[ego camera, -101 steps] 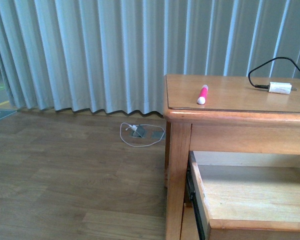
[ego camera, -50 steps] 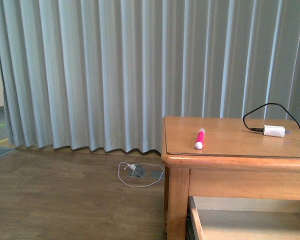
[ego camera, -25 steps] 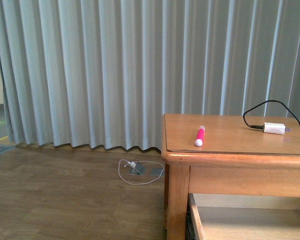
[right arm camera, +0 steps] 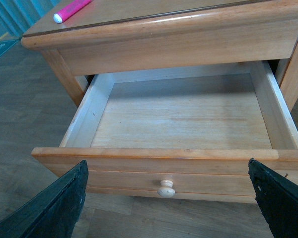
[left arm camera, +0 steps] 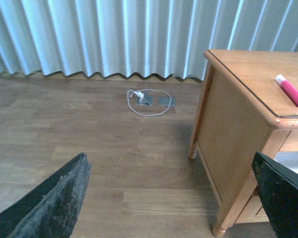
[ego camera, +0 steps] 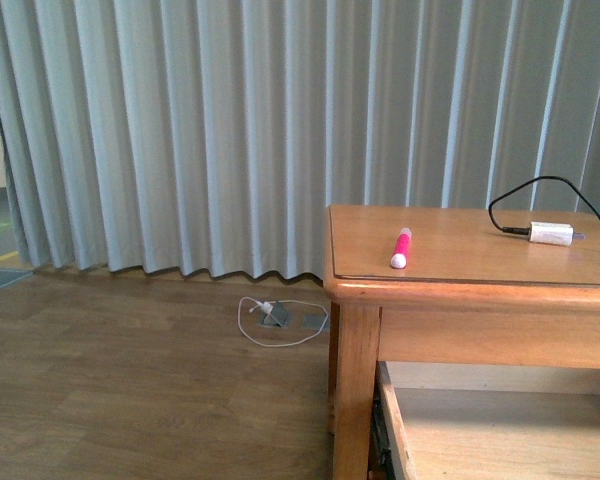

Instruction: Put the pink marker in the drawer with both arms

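Left gripper [left arm camera: 169,166] is recorded wide open, with nothing between its fingers [left arm camera: 54,198]. It is held over bare floor, apart from the table [left arm camera: 238,124].

Change noted in the front view: over the last two seconds the whole scene is displaced in the frame. The table top is first dropped well down, then brought back up a little in the last half second. No arm is seen in that view. The shift is attributed to the camera, not to the objects.

Left to right:
- White cable loop [ego camera: 280,322] on the floor is unmoved against the curtain hem.
- Pink marker [ego camera: 402,247] is found where it was, lying flat on the table top near the front left corner, white end toward the robot, touched by nothing.
- White plug [ego camera: 552,233] on its black cable is likewise undisturbed, well apart to the marker's right.
- Drawer [right arm camera: 159,153] is seen pulled out below the top, pale inside, nothing in it.

Right gripper [right arm camera: 167,166] is also spread wide and empty, and is aimed down at the drawer front, near the knob [right arm camera: 166,188].

Judgement: drawer opening is taken as done, and marker pick-up is not yet begun. A reach to the marker is expected next.
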Robot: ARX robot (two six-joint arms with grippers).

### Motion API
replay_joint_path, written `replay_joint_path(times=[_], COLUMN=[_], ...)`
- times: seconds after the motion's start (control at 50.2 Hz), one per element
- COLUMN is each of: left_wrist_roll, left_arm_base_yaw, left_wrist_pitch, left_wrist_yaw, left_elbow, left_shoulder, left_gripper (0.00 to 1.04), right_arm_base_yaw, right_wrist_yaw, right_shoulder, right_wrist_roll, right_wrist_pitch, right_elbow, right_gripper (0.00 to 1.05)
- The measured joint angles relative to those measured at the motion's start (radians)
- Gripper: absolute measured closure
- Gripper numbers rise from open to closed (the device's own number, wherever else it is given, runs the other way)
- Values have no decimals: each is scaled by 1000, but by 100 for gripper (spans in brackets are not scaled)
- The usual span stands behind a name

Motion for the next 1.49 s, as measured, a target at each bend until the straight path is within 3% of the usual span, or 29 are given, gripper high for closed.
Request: replay_joint_path(times=[0.318, 0.697, 1.075, 1.493], left_wrist_roll=[58, 61, 60, 54], left_arm_base_yaw=[-192, -353, -443, -460], left_wrist_pitch=[53, -75, -324, -457], left_wrist_yaw=[21, 16, -50, -72], left_elbow=[483, 946, 1338, 1520], left_shoulder=[606, 1023, 1334, 1449], left_gripper=[6, 6, 6, 6], right_arm_base_yaw=[0, 0, 0, 0], right_wrist_yaw=[0, 0, 0, 0], right_shoulder=[0, 0, 0, 0], right_wrist_roll=[0, 0, 0, 0], right_wrist_pitch=[0, 0, 0, 0], right_elbow=[0, 0, 0, 0], right_gripper=[8, 8, 8, 8])
